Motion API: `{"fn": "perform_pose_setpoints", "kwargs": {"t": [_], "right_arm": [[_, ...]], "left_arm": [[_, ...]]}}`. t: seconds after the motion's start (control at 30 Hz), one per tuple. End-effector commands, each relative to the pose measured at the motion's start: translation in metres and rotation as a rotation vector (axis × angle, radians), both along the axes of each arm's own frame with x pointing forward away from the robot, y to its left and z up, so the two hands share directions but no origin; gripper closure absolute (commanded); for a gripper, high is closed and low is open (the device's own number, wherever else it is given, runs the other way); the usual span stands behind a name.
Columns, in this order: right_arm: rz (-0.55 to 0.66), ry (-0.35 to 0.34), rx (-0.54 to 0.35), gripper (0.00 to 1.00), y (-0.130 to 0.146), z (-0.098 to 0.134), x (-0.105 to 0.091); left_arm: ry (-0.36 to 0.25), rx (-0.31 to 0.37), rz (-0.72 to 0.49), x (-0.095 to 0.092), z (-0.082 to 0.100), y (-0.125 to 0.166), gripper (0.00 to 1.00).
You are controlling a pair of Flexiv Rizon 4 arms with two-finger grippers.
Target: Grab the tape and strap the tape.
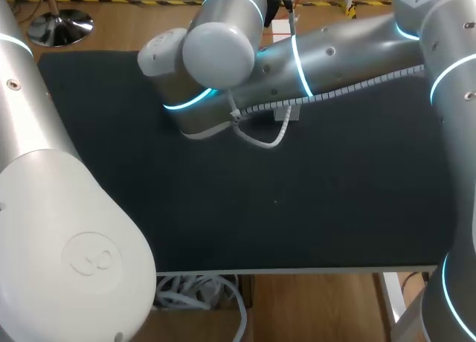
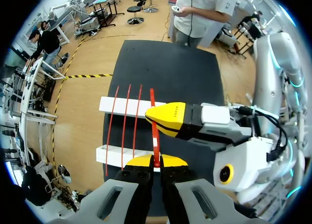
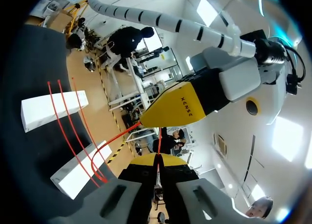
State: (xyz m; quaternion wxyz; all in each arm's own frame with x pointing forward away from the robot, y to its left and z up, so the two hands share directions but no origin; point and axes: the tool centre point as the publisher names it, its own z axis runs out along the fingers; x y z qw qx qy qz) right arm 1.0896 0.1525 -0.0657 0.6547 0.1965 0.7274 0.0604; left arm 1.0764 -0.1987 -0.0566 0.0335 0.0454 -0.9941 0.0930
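Legend: my left end effector (image 2: 156,161), clenched on the red tape (image 2: 154,136), holds it over the nearer white bar (image 2: 112,155). The tape's long axis runs straight ahead through my right end effector (image 2: 158,119), likewise pinched on it, to the farther white bar (image 2: 117,106) on the table (image 2: 185,78). Three laid strands (image 2: 127,121) lie parallel beside it. Judged: the tape must be pressed down across both bars.
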Motion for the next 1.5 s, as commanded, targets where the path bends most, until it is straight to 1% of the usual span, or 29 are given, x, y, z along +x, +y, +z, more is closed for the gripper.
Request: {"fn": "perform_pose_setpoints", "kwargs": {"t": [0.03,1.5], "right_arm": [[0.001,0.005,0.002,1.0,0.002,0.003,0.0],[0.03,0.021,0.027,1.0,0.019,0.006,-0.009]], "left_arm": [[0.002,0.003,0.0,0.0,0.001,0.0,1.0],[0.002,0.003,0.0,0.0,0.001,0.0,1.0]]}}
